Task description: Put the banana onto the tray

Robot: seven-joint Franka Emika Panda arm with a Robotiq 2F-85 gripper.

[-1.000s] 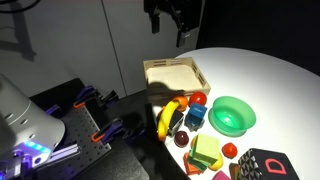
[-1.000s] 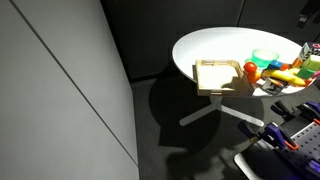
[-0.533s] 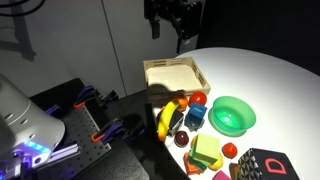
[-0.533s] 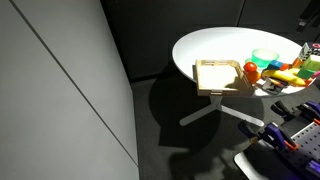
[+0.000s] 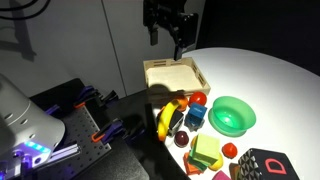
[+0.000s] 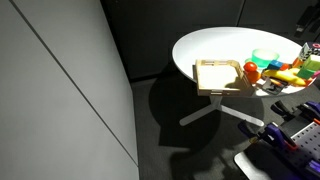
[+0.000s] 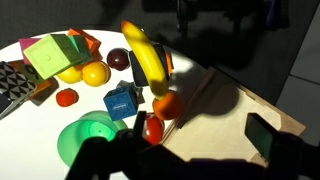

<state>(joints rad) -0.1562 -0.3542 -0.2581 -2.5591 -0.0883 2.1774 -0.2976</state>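
The yellow banana (image 5: 166, 118) lies on the white round table near its edge, just in front of the light wood tray (image 5: 172, 74). In the wrist view the banana (image 7: 145, 58) points away from the tray (image 7: 215, 120), with an orange ball and a red ball between them. My gripper (image 5: 165, 36) hangs high above the tray's far side, open and empty. In the wrist view the gripper (image 7: 200, 132) is over the tray's floor, jaws spread wide apart. The tray also shows in an exterior view (image 6: 217, 75).
A green bowl (image 5: 232, 116) sits beside the banana. A blue cube (image 7: 122, 102), a yellow-green block (image 7: 52, 55), a dark plum (image 7: 118, 58) and other toy fruit crowd around the banana. A dark keypad-like object (image 5: 262, 165) lies at the near edge.
The gripper has moved down a little above the tray. The banana and other objects have not moved.
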